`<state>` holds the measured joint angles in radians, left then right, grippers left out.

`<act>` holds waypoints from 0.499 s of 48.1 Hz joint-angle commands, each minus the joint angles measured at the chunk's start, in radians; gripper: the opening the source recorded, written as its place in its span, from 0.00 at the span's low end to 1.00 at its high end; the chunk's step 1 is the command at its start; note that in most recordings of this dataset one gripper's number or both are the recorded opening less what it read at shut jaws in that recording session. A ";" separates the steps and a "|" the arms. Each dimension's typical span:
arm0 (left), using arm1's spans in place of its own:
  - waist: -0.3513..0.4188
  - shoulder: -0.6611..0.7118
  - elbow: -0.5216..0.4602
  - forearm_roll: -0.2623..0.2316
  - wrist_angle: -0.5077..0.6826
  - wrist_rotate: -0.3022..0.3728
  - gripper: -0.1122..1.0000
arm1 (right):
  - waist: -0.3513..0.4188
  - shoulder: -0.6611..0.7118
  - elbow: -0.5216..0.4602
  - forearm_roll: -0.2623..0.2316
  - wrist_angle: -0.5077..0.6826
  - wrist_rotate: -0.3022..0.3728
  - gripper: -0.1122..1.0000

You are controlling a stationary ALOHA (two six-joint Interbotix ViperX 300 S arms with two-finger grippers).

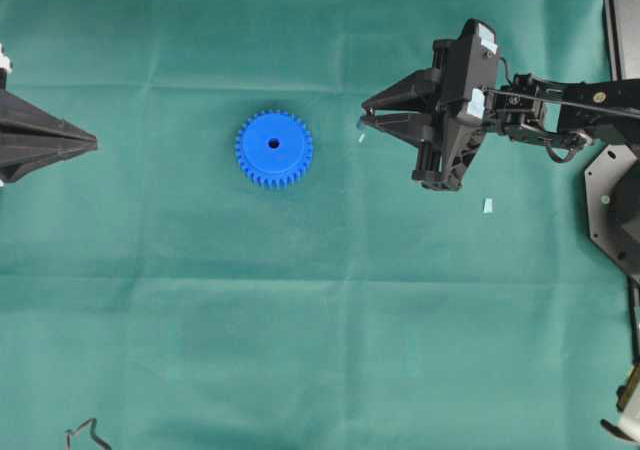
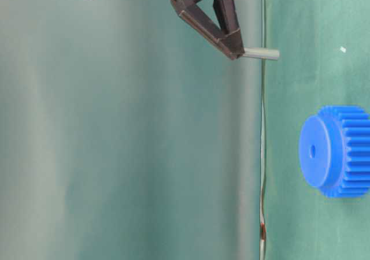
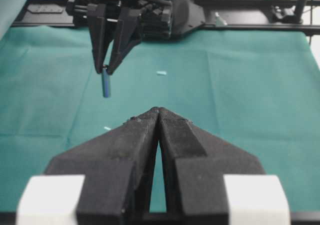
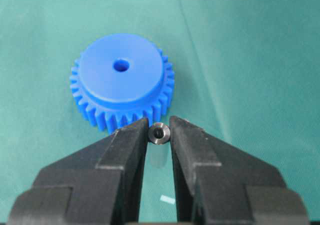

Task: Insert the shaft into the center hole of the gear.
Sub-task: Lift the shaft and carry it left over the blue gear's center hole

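The blue gear [image 1: 274, 148] lies flat on the green cloth, its center hole [image 1: 273, 143] facing up and empty. My right gripper [image 1: 364, 115] hangs above the cloth to the gear's right, shut on the shaft [image 4: 159, 133], a small silvery pin pinched at the fingertips. The shaft [image 2: 261, 54] points down toward the cloth, well off to the side of the gear [image 2: 338, 151]. In the right wrist view the gear [image 4: 121, 80] and its hole [image 4: 121, 64] sit just beyond the pin. My left gripper [image 1: 95, 144] rests at the left edge, shut and empty, its tips [image 3: 159, 109] together.
A pale blue scrap [image 1: 488, 206] lies under the right arm and a tiny white fleck [image 1: 362, 138] below the right fingertips. A thin dark wire [image 1: 85, 432] curls at the bottom left corner. Black frame parts [image 1: 612, 185] line the right edge.
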<state>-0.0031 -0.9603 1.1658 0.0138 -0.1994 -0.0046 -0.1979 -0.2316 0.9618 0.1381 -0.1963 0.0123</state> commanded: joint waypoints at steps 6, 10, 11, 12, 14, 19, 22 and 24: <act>0.002 0.008 -0.023 0.005 -0.005 -0.002 0.10 | 0.028 0.020 -0.058 0.002 -0.003 0.005 0.27; 0.002 0.008 -0.023 0.005 -0.005 -0.002 0.10 | 0.046 0.058 -0.098 0.002 -0.011 0.005 0.27; 0.002 0.008 -0.023 0.003 -0.005 0.000 0.10 | 0.051 0.071 -0.112 0.000 -0.011 0.005 0.27; 0.002 0.009 -0.023 0.003 -0.005 -0.002 0.10 | 0.054 0.081 -0.126 0.000 -0.011 0.005 0.27; 0.002 0.009 -0.021 0.003 -0.005 0.000 0.10 | 0.061 0.107 -0.156 0.000 -0.009 0.002 0.27; 0.002 0.011 -0.021 0.003 -0.005 -0.002 0.10 | 0.077 0.173 -0.242 -0.011 -0.006 -0.005 0.27; 0.002 0.009 -0.023 0.003 -0.002 -0.002 0.10 | 0.078 0.207 -0.282 -0.021 0.000 -0.005 0.27; 0.002 0.009 -0.023 0.005 -0.002 0.000 0.10 | 0.078 0.225 -0.305 -0.026 0.006 -0.005 0.27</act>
<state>-0.0031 -0.9572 1.1658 0.0138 -0.1979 -0.0046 -0.1212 -0.0199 0.7164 0.1197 -0.1948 0.0092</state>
